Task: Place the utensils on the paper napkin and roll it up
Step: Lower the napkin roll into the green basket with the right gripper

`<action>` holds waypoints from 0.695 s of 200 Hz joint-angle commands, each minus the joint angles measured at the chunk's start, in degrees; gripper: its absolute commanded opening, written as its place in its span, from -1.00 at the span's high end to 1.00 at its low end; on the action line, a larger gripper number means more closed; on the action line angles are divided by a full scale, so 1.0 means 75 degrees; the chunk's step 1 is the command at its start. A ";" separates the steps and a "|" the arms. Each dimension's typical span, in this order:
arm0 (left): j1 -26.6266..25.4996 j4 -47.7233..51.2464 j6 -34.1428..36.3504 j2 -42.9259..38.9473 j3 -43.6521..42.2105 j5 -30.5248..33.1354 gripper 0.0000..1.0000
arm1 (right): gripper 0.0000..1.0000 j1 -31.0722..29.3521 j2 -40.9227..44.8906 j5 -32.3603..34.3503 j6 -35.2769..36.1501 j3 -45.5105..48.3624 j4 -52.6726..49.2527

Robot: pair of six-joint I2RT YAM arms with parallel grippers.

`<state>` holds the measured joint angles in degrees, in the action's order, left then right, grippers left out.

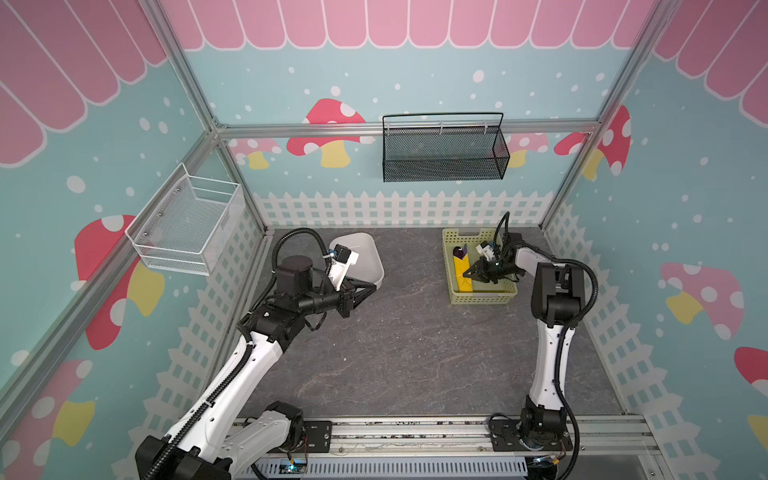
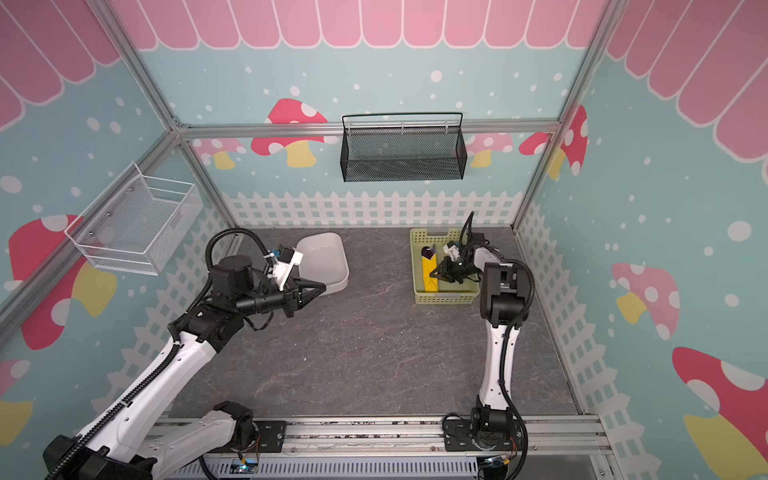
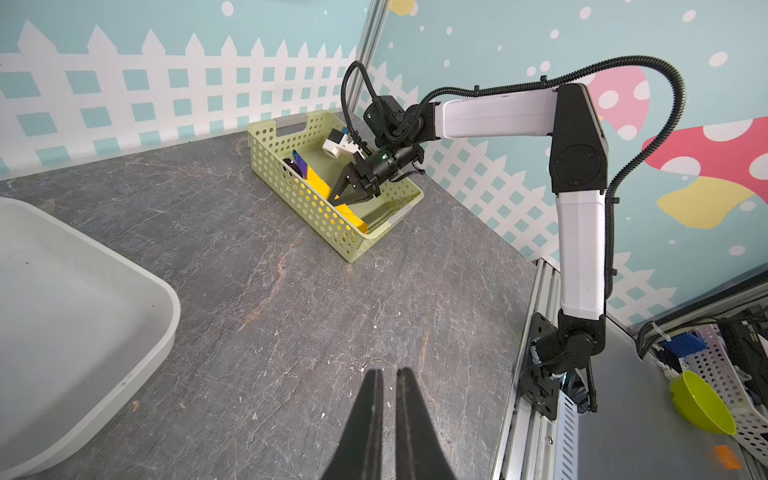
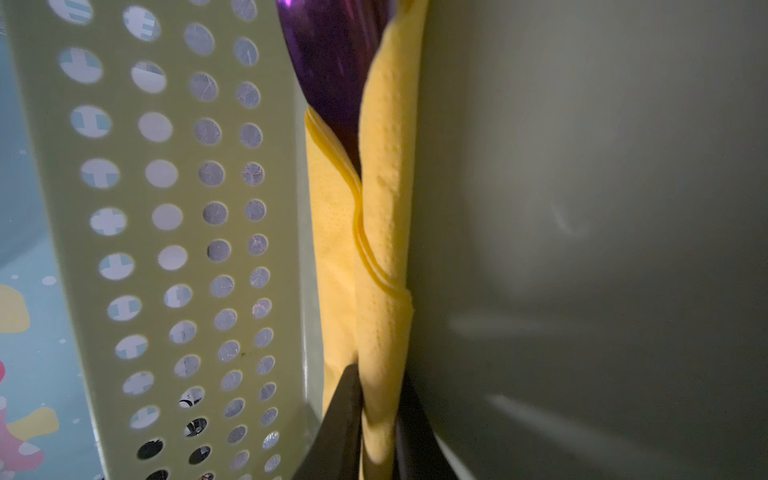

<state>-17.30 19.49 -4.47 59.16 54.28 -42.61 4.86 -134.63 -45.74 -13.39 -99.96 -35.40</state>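
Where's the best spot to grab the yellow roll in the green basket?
Probably its wrapped middle, pinched across from above. The yellow roll lies flat beside the wall of the green basket, so that side is tight, and the purple utensils poke out bare at one end.

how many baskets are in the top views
3: a white wire basket mounted at left, a black mesh basket hung at the back, and a green perforated basket on the table, holding the yellow napkin roll. None looks hidden.

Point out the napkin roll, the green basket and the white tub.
napkin roll (image 4: 382, 216): right wrist view, middle of the wrap.
green basket (image 1: 482, 298): a top view, perforated front wall.
white tub (image 1: 368, 254): a top view, bare inside.
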 commanded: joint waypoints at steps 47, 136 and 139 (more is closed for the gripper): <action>0.0069 0.0091 0.0276 0.0023 0.0028 0.0044 0.78 | 0.45 -0.0143 0.0022 0.2096 -0.0108 0.0086 -0.0283; 0.0068 0.0156 0.0303 -0.0022 0.0028 0.0158 0.78 | 0.30 -0.0250 0.0605 0.2628 -0.0284 0.0063 -0.0282; 0.0068 0.0156 0.0303 -0.0015 0.0025 0.0161 0.78 | 0.29 -0.0253 0.0622 0.2626 -0.0284 0.0058 -0.0278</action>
<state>-17.26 19.55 -4.27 59.42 54.28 -42.00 3.27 -130.89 -31.42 -15.49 -100.18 -34.96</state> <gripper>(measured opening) 0.111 0.346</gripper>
